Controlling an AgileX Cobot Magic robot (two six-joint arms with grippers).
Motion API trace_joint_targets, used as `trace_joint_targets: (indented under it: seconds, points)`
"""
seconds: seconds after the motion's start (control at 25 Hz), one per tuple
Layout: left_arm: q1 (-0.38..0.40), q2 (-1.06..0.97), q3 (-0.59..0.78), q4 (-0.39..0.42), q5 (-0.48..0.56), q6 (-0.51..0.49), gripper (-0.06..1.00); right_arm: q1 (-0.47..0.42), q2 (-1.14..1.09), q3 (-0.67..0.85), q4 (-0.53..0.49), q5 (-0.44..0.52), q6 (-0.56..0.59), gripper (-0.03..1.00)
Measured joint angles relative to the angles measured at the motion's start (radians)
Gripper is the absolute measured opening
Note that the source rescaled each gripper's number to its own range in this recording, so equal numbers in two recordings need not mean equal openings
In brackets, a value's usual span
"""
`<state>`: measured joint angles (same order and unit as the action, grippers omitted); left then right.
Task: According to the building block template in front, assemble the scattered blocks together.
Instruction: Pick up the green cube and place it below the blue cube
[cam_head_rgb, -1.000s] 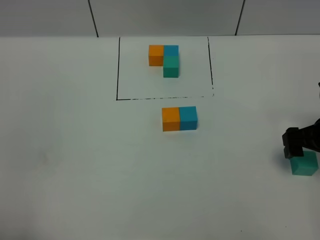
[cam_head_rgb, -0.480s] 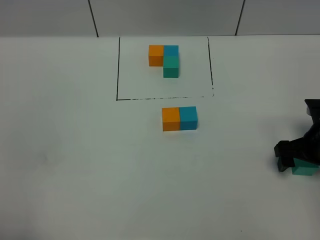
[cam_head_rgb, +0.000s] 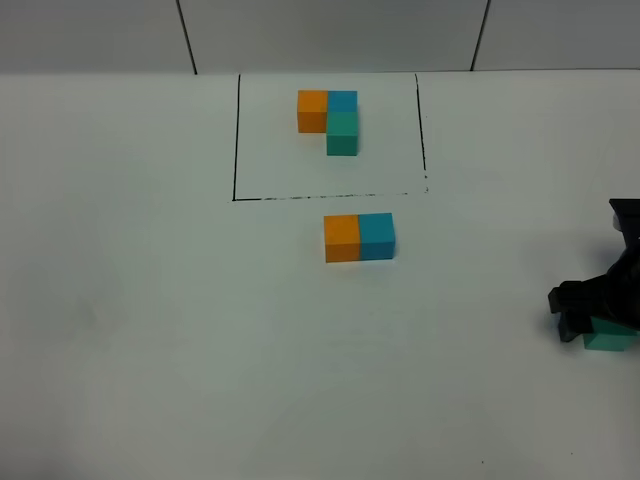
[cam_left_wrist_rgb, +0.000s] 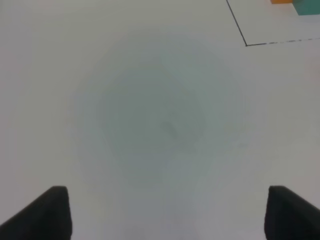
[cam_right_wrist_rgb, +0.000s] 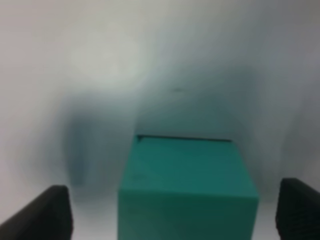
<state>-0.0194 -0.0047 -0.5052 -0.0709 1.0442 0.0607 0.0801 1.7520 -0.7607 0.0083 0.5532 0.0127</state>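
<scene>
Table (cam_head_rgb: 150, 330): white, matte, flat.

Building block template (cam_head_rgb: 330, 118): an L-shaped trio of joined cubes in orange, blue and teal-green. It is set inside a thin black drawn rectangle (cam_head_rgb: 236, 140) at the far side.

Orange cube (cam_head_rgb: 341, 239) and blue cube (cam_head_rgb: 377, 236): plain, matte and square-edged. They are laid touching side by side, just before the frame's near line.

Teal-green cube (cam_right_wrist_rgb: 187, 185): placed well apart at the right edge and partly hidden from above by the right gripper (cam_right_wrist_rgb: 175, 212). The jaws are spread wide to either side of it, and nothing is clamped.

Left gripper (cam_left_wrist_rgb: 165, 215): jaws held wide apart, nothing held.
</scene>
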Motion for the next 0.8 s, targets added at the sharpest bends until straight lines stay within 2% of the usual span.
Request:
trace_joint_targets:
  seconds: [0.28,0.36,0.44,0.48,0.68,0.8]
  points:
    - [0.0,0.0,0.0,0.0,0.0,0.0,0.68,-0.003,0.0,0.0,0.0,0.007,0.006,0.43]
    - [0.0,0.0,0.0,0.0,0.0,0.0,0.68,-0.003,0.0,0.0,0.0,0.008,0.01,0.3]
    - [0.0,0.0,0.0,0.0,0.0,0.0,0.68,-0.003,0.0,0.0,0.0,0.008,0.014,0.07]
    - [0.0,0.0,0.0,0.0,0.0,0.0,0.68,-0.003,0.0,0.0,0.0,0.009,0.017,0.01]
    - [0.0,0.0,0.0,0.0,0.0,0.0,0.68,0.0,-0.001,-0.001,0.0,0.023,0.025,0.02]
    - [0.0,0.0,0.0,0.0,0.0,0.0,0.68,0.049,-0.022,-0.029,-0.008,0.119,0.053,0.02]
